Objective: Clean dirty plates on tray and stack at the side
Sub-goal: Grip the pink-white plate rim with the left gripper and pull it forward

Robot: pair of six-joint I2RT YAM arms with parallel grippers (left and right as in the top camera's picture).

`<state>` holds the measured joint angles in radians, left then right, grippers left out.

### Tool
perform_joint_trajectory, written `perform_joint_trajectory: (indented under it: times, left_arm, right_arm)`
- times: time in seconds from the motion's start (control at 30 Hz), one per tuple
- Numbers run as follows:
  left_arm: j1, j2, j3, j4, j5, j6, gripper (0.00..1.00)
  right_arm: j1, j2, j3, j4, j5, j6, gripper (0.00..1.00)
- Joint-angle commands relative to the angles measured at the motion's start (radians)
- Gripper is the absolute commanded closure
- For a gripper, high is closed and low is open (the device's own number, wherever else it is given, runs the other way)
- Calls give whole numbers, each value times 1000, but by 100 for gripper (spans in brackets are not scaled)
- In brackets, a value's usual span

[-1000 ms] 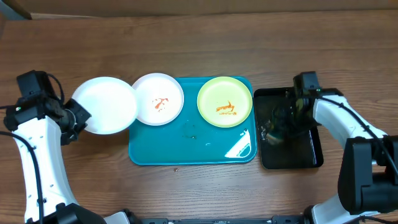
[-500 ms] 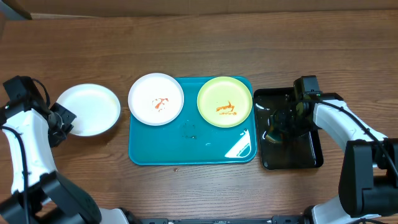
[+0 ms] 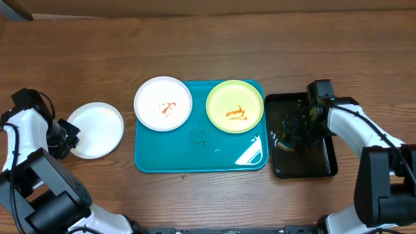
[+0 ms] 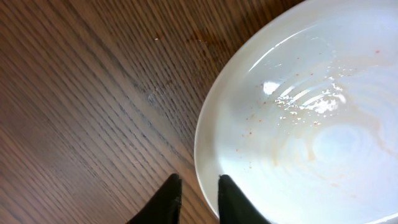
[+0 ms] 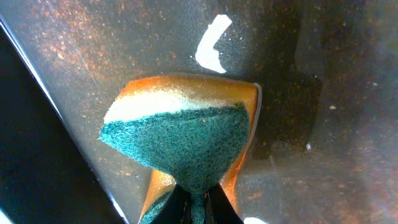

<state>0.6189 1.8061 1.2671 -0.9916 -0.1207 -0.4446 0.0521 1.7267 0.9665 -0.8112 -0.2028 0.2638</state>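
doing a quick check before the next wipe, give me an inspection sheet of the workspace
surface: wooden table, dry where visible
job's things: teal tray holds smeared white plate, which overhangs its left rim, and smeared green plate; near-clean white plate on the table left of the tray
clutter: black tray right of the teal tray
grippers: left fingers opening at the near-clean plate's rim; right fingers closed on sponge over the black tray
cables: black cable along right arm
surroundings: nothing seen

Narrow gap between left plate (image 3: pixel 95 130), tray (image 3: pixel 195 155)
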Motion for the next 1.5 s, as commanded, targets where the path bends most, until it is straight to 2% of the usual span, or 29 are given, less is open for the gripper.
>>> perform_joint_trajectory:
  times: [0.0, 0.1, 0.23, 0.33, 0.43, 0.6, 0.67, 0.77, 0.87, 1.07, 1.47]
  left_arm:
    - [3, 4, 23, -9, 13, 1, 65]
    - [3, -13, 39, -18, 92, 34, 60]
    - [-23, -62, 84, -7, 293, 113, 58]
    - [-78, -107, 119, 45, 455, 230, 55]
    - [-160, -135, 140, 98, 514, 353, 47]
    - [-330, -126, 140, 152, 463, 537, 44]
    - [-389, -112, 140, 171, 407, 558, 43]
    - [-476, -77, 140, 211, 285, 581, 33]
    - [-519, -42, 140, 249, 224, 581, 27]
    - [-546, 76, 140, 317, 200, 641, 26]
    - [-548, 193, 140, 408, 200, 647, 21]
  right_arm:
    - [1, 2, -31, -10, 11, -3, 96]
    - [1, 2, -31, -9, 11, -3, 95]
    - [1, 2, -31, -8, 11, -3, 94]
    - [1, 2, -31, -8, 11, -3, 93]
    - [1, 2, -31, -8, 11, -3, 91]
    - [1, 2, -30, -5, 11, -3, 87]
    - [1, 2, -31, -6, 11, -3, 87]
    - [1, 2, -31, -10, 10, -3, 87]
    - [1, 2, -31, -12, 10, -3, 87]
    - [1, 2, -31, -18, 10, -3, 87]
    - [1, 2, -31, -32, 10, -3, 87]
